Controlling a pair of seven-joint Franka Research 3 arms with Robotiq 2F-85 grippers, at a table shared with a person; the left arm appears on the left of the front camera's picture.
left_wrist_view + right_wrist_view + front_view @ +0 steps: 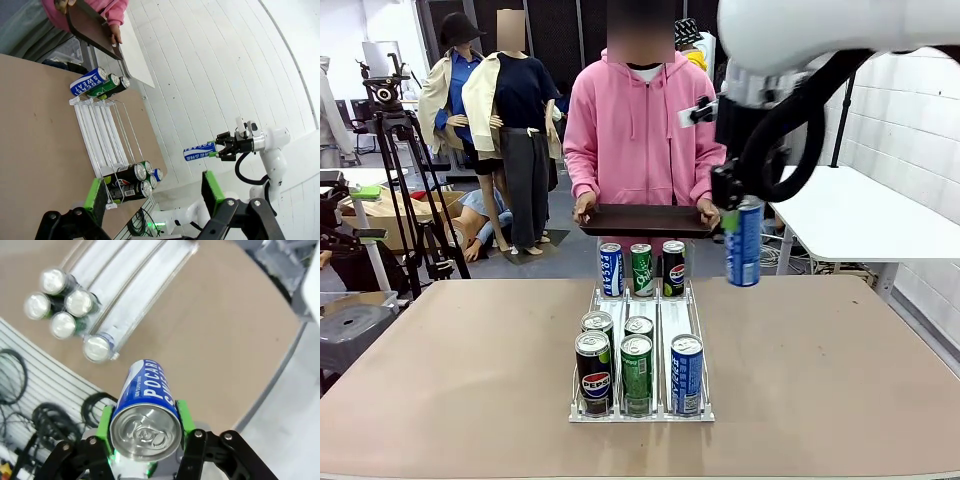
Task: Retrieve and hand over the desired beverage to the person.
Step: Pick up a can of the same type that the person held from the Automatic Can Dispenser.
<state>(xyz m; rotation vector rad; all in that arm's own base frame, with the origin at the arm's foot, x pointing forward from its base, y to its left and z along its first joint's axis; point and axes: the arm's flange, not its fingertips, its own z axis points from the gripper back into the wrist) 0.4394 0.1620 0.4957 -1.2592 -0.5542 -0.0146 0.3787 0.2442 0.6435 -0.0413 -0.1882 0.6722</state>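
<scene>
**Blue can** (743,243) hanging upright in the air, clamped at its top by the right hand (739,203). It sits to the right of the rack (665,315) and near the right end of the dark tray (645,220), which the person (640,120) holds out beyond the far edge of the surface (450,350).

**To do the step well:** carry the can across above the tray's rim, keep it upright, lower it until its base sits flat, and only then let go; a tall narrow can tips easily.

**Left hand** (152,192) released, jaws apart, grasping nothing.

**Views:** the front view flattens depth, so the can may be short of the tray. The left wrist view shows it in open air, apart from tray and rack. The right wrist view shows both green pads pressed on the can's sides
</scene>
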